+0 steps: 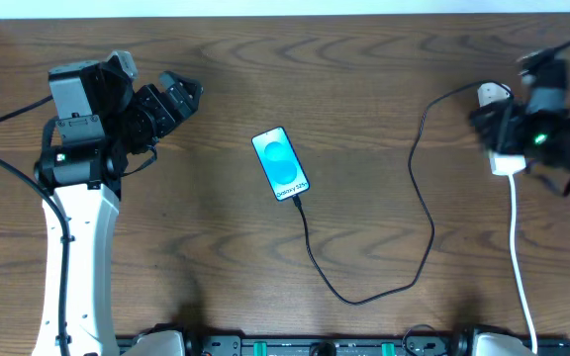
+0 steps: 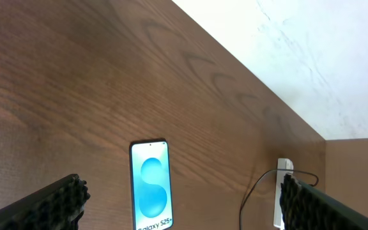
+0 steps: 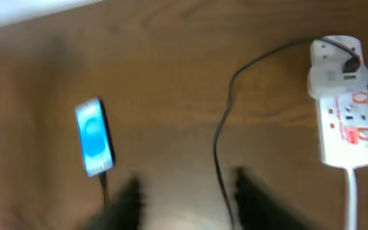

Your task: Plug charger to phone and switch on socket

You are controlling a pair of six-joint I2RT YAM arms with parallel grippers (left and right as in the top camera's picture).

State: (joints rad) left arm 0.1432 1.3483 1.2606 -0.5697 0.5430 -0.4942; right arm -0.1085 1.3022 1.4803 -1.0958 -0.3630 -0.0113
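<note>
The phone (image 1: 280, 163) lies face up mid-table, cyan screen lit. The black charger cable (image 1: 364, 295) runs from the phone's near edge, where its tip meets the phone, loops toward me and rises to the white socket strip (image 1: 508, 163) at the right. Its black plug (image 3: 350, 64) sits in a white adapter on the strip's far half. My right gripper (image 1: 498, 124) hovers over the strip, open and empty, blurred in the right wrist view (image 3: 190, 204). My left gripper (image 1: 181, 94) is open and empty, left of the phone (image 2: 150, 185), well above the table.
The strip's white cord (image 1: 518, 257) runs toward the table's front edge at the right. The strip (image 2: 283, 191) also shows in the left wrist view. A white wall or floor lies beyond the table's far edge (image 2: 286, 121).
</note>
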